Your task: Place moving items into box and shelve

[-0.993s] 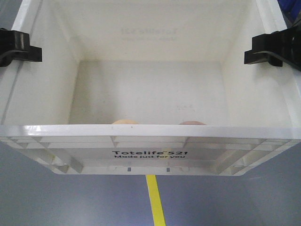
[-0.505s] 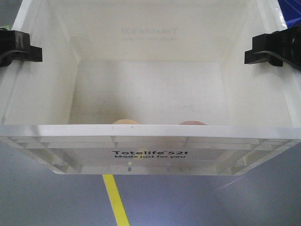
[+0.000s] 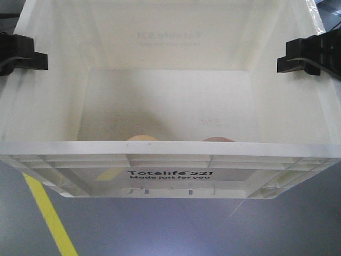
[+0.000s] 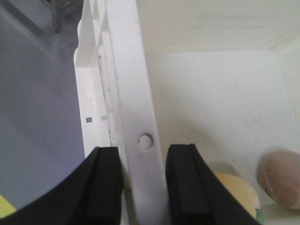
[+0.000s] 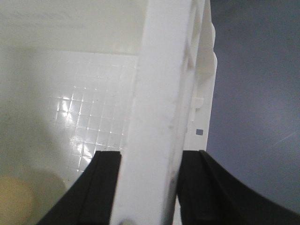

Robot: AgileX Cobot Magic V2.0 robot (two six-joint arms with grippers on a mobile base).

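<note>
Both moving items are in, so the packing half looks done, and the shelving half is the step in hand. The box (image 3: pixel 170 149) fills the front view with grey floor (image 3: pixel 213 229) showing beneath its near wall, so I judge it is lifted and in carry.

The left gripper (image 3: pixel 18 53) sits at nine o'clock on the box and the right gripper (image 3: pixel 306 56) at three o'clock. In the left wrist view, the left gripper (image 4: pixel 143 187) has its black fingers (image 4: pixel 105 187) pinched on the side rim (image 4: pixel 136 93), one pad outside and one inside. The right wrist view shows the right gripper (image 5: pixel 147 187) doing the same on the opposite rim (image 5: pixel 159 93), clamped tight on the plastic.

The yellowish-tan lump (image 3: pixel 142 138) and the pinkish lump (image 3: pixel 217 139) peek over the near wall at six o'clock on the box floor. The left wrist camera shows them better: the tan one (image 4: pixel 236 192) just beside the pink one (image 4: pixel 281 178), close to touching, though I cannot tell if they do.

A yellow line (image 3: pixel 48 213) crosses the floor at seven o'clock, and no shelf is in sight.

The next move calls for both arms travelling together with the box level. If one side dips, the loose lumps will likely roll. Each pinch must hold firm on the rim until a shelf edge comes under the box.
</note>
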